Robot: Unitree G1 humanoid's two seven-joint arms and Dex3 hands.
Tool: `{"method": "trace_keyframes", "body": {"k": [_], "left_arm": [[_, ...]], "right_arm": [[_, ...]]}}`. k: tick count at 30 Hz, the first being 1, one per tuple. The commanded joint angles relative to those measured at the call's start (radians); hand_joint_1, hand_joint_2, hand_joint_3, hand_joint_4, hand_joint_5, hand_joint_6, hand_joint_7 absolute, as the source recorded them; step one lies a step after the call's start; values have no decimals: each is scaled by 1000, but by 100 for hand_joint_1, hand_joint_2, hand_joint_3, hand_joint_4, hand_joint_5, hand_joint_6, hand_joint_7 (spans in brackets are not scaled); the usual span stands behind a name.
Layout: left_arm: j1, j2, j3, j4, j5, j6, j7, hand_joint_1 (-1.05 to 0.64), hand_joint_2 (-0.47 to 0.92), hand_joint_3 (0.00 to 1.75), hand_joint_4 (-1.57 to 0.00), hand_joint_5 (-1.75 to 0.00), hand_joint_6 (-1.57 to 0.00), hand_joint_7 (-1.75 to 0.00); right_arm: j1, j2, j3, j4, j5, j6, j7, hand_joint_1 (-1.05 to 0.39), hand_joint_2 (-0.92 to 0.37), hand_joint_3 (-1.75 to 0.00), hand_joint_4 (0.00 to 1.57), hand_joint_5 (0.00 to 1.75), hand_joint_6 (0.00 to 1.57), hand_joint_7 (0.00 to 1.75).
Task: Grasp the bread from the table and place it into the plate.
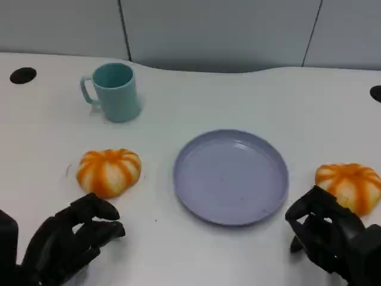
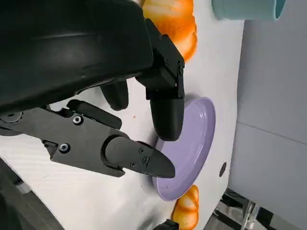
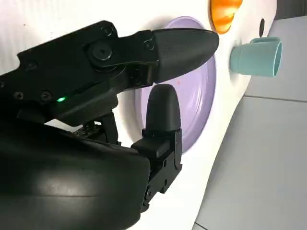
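Two orange-and-white striped bread buns lie on the white table. One bread is left of the purple plate, the other bread is right of it. The plate holds nothing. My left hand sits just in front of the left bread, fingers apart and holding nothing. In the right wrist view that bread lies beyond the plate. My right hand is close in front of the right bread, fingers spread with nothing in them; I cannot tell whether it touches it.
A teal mug stands at the back left, behind the left bread. Dark round holes mark the table near its far corners. A grey wall runs behind the table's far edge.
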State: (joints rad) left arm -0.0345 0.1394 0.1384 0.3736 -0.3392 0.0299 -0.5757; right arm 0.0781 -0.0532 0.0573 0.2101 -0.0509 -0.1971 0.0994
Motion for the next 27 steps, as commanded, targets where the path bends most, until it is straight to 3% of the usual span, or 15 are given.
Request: {"method": "trace_keyframes", "body": {"k": [1, 11, 15, 20, 21, 22, 24, 27], "left_arm": [[6, 11, 7, 6, -2, 14, 4, -40, 91, 1, -49, -175, -48, -149], [21, 21, -21, -77, 126, -173, 75, -36, 92, 4, -50, -174, -49, -147], [-51, 89, -55, -144, 403, -456, 235, -35, 92, 9, -43, -172, -41, -146], [-73, 128, -80, -139, 513, -516, 318, -38, 92, 11, -36, -175, -32, -151], [-112, 205, -110, -167, 686, -506, 365, -41, 92, 11, -29, -161, -29, -137], [-141, 262, -133, -189, 818, -498, 402, -48, 92, 7, -22, -120, -34, -87], [-193, 341, -176, -215, 1006, -458, 429, -57, 91, 2, -17, -57, -41, -22], [-226, 365, -213, -208, 1097, -419, 450, -62, 87, 0, -11, -23, -34, -2]], "right_arm": [[-1, -14, -9, -1, 0, -15, -1, -26, -92, -35, 57, 175, 38, 175], [7, -4, -2, -20, -5, 12, -11, -26, -92, -35, 57, 175, 37, 175], [-1, 5, 1, -1, -6, -11, -15, -25, -92, -35, 57, 175, 37, 175], [-4, 6, 3, 5, -10, -20, -17, -26, -92, -35, 57, 175, 38, 175], [-3, 9, 5, 3, -9, -16, -17, -25, -92, -35, 57, 175, 38, 175], [-3, 11, 7, 1, -9, -13, -16, -25, -92, -35, 57, 175, 38, 175], [-3, 12, 9, 4, -8, -20, -13, -24, -92, -36, 57, 175, 38, 175], [0, 17, 11, -7, -13, -3, -21, -24, -92, -36, 56, 175, 38, 175]]}}
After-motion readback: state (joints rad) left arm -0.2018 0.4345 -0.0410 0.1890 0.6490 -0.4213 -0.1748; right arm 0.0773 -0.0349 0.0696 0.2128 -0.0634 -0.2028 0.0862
